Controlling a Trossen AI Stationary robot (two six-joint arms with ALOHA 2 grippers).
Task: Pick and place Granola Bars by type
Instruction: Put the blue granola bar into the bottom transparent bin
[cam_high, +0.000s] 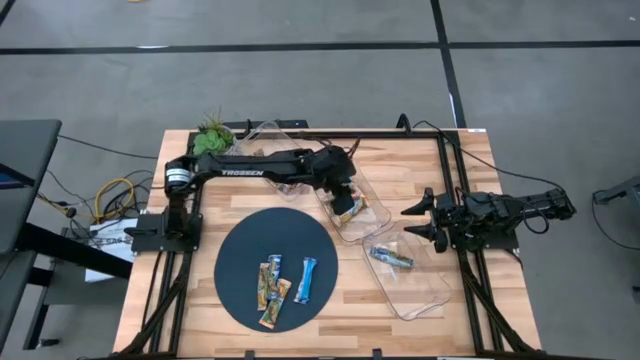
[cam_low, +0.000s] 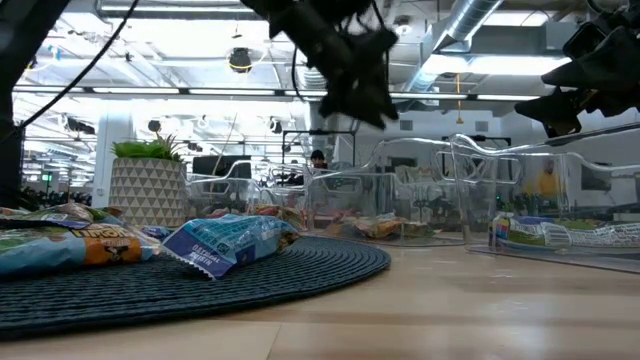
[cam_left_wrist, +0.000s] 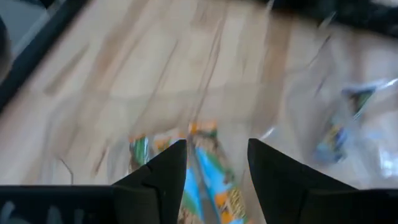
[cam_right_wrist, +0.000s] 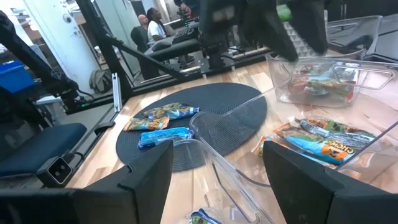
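Left arm: we read "TROSSEN" in white letters along its dark link, which reaches over the table toward the clear trays.
Bar wrapper: we make out "CHOC…" in pale letters on a blue and orange wrapper lying in a clear tray; the rest of the word is cut off.
Other wrappers: their print is too small or blurred for us to read.

Clear trays, a dark round mat and potted plant.
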